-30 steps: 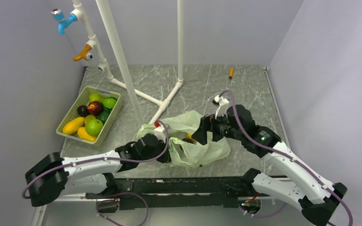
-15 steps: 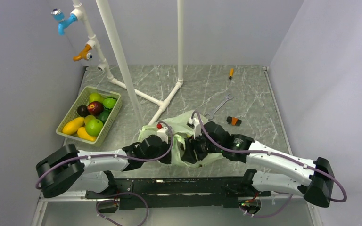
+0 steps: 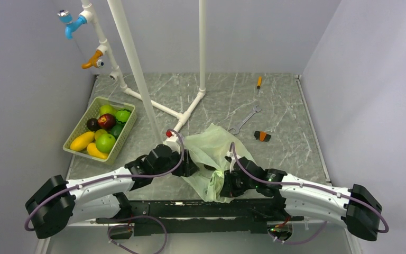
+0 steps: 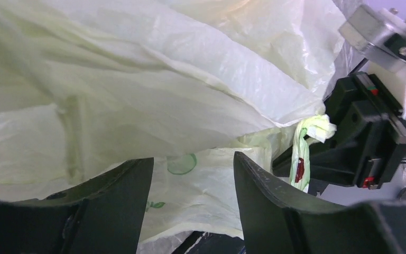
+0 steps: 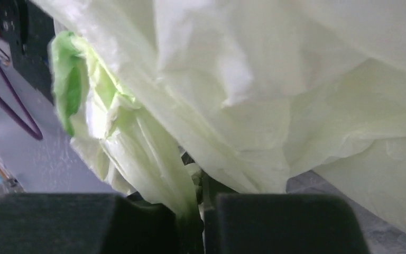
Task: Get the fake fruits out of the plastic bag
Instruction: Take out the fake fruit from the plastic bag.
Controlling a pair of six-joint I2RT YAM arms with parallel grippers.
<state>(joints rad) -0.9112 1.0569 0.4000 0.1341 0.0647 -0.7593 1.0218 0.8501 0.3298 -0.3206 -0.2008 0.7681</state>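
Pinching a twisted fold of the plastic bag [image 3: 211,148] near the table [image 3: 275,100] front edge, right gripper [image 5: 200,209] clamps its jaws on the film | left gripper [image 4: 193,180] stands spread wide, facing the bag's crumpled side | bag lies mid-table between both arms | fake fruits [image 3: 104,142] sit in green basket [image 3: 79,123] far left, well apart from bag

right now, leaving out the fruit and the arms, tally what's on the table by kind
bag: 1
basket: 1
pipe frame: 1
wrench: 1
screwdriver: 1
black-orange block: 1
total: 6
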